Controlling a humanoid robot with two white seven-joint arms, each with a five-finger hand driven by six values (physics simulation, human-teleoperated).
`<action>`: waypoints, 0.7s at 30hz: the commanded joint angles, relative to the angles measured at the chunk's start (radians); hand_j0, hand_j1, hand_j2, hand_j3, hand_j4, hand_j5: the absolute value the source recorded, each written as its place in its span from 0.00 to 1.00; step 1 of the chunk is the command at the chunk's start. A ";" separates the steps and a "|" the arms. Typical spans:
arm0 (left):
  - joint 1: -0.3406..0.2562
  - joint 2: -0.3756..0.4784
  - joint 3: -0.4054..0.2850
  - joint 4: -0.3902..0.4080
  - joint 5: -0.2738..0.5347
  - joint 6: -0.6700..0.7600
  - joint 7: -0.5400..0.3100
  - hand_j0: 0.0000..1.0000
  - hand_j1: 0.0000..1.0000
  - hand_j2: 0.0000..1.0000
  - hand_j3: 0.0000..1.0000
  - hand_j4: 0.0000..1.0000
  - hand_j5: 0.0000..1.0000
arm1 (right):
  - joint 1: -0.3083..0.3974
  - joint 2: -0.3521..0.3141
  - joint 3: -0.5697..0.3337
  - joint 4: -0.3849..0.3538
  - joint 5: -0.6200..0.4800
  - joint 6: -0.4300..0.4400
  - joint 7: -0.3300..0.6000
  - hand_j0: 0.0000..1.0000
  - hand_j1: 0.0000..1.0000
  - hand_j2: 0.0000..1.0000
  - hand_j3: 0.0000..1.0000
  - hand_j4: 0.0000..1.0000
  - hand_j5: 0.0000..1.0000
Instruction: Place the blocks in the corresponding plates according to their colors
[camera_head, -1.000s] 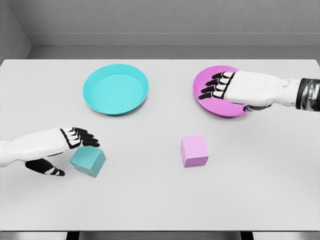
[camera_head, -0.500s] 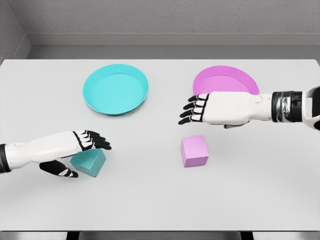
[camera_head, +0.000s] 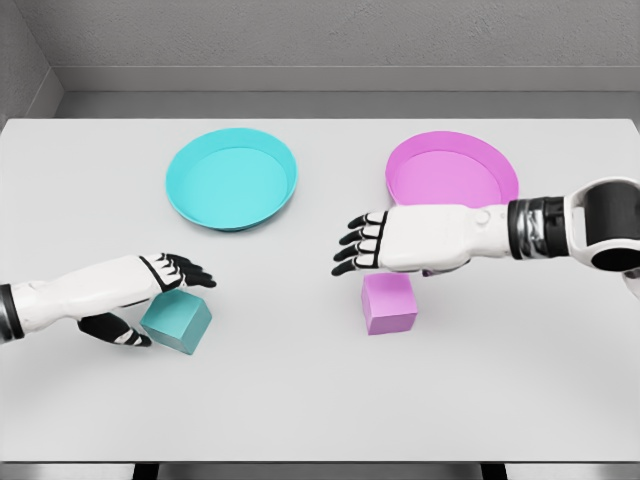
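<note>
A teal block (camera_head: 178, 321) lies on the white table at the lower left. My left hand (camera_head: 160, 290) reaches over it, fingers spread above its top and thumb low on its left side, without closing on it. A pink block (camera_head: 389, 304) sits right of centre. My right hand (camera_head: 365, 243) hovers just above its far edge, palm down, fingers stretched out to the left and holding nothing. At the back stand a teal plate (camera_head: 232, 178) and a pink plate (camera_head: 452, 168), both with nothing in them.
The white table (camera_head: 320, 400) fills the view, with its front edge at the bottom. A grey wall runs behind the plates. My right forearm (camera_head: 560, 225) crosses in front of the pink plate's near rim.
My right hand has come down from over the pink plate toward me and left, now above the pink block. My left hand has shifted slightly right over the teal block.
</note>
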 joint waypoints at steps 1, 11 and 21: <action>-0.001 0.000 -0.011 0.000 -0.001 0.010 0.000 0.98 0.98 0.98 0.98 0.98 0.98 | 0.000 -0.001 0.018 -0.002 -0.005 0.003 0.000 1.00 1.00 1.00 1.00 1.00 1.00; -0.008 -0.049 -0.020 0.004 -0.062 0.078 0.000 1.00 1.00 1.00 1.00 1.00 1.00 | -0.005 -0.004 0.094 -0.003 -0.003 0.003 0.000 1.00 1.00 1.00 1.00 1.00 1.00; -0.008 -0.061 -0.025 0.003 -0.062 0.069 0.002 1.00 1.00 1.00 1.00 1.00 1.00 | -0.003 -0.016 0.116 -0.002 0.000 0.003 0.000 1.00 1.00 1.00 1.00 1.00 1.00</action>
